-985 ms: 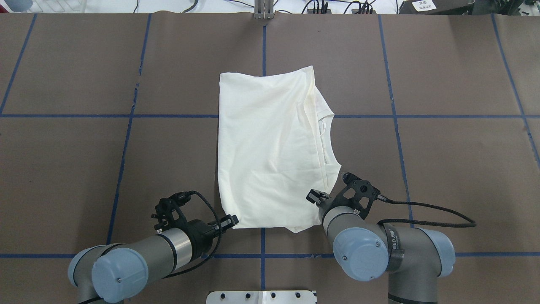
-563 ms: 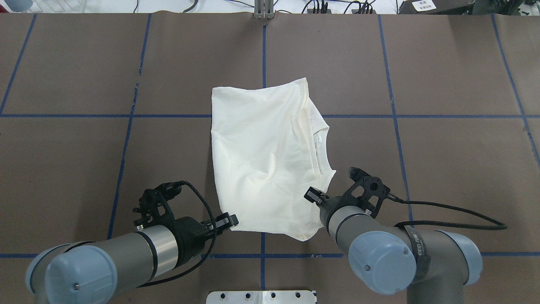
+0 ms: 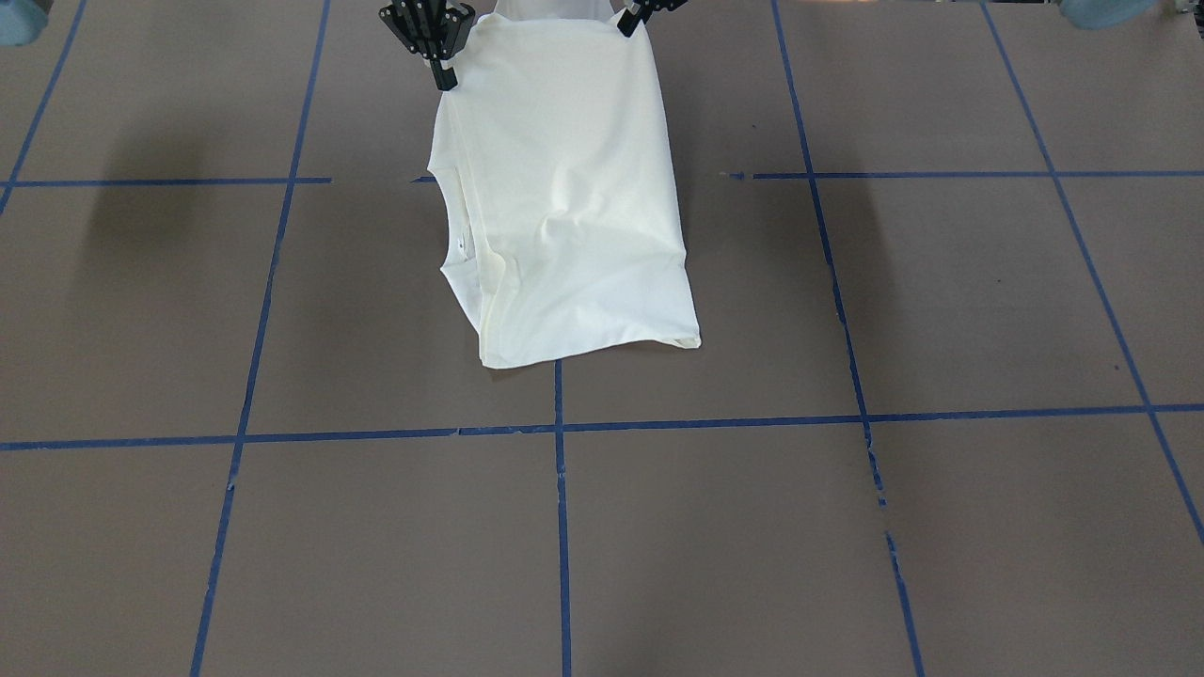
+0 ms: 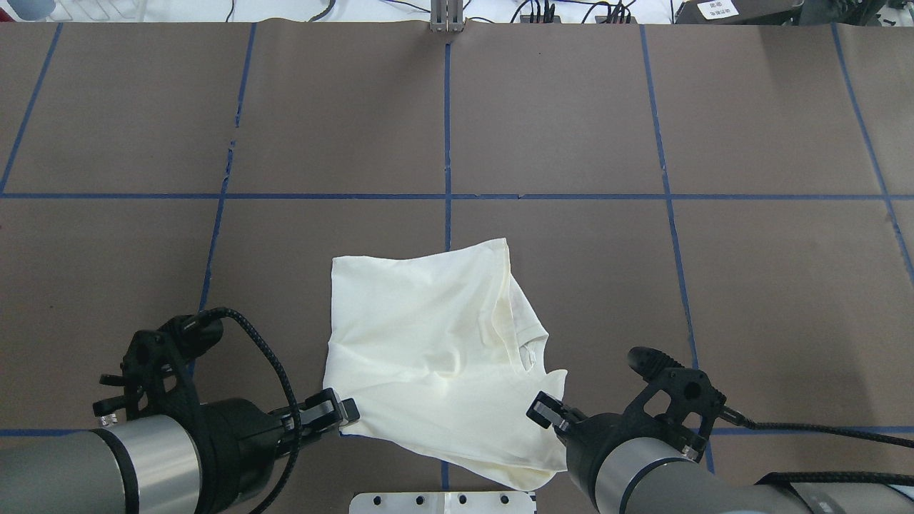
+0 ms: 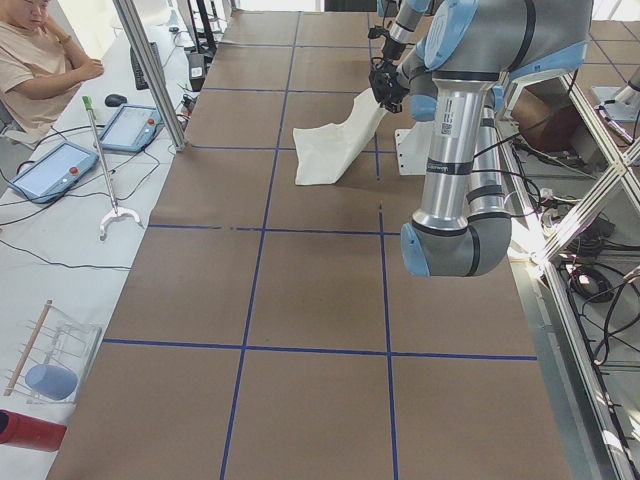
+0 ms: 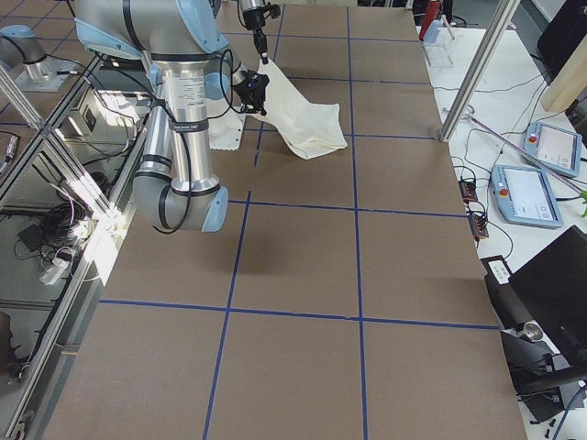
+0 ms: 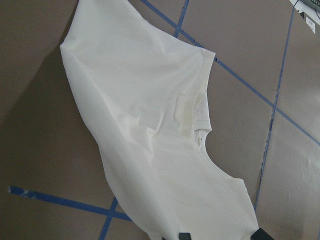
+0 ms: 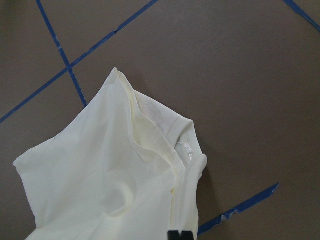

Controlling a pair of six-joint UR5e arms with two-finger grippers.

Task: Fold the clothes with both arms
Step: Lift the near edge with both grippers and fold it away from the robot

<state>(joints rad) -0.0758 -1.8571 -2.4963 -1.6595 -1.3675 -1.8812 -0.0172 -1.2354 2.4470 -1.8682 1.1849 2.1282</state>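
Cream T-shirt (image 4: 421, 357), already a narrow panel, is pinched at its near corners by left gripper (image 4: 343, 412) and right gripper (image 4: 546, 415); the crosswise fold seems left.

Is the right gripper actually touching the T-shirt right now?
Touching. In the front-facing view the right gripper pinches a raised corner of the T-shirt, and the cloth slopes down from it to the table.

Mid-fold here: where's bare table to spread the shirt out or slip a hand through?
Bare: the whole far half of the table beyond the crosswise tape line, plus the squares either side of the shirt. Crowded: the near edge, where the left end effector and right end effector grip the shirt's corners by the base plate.
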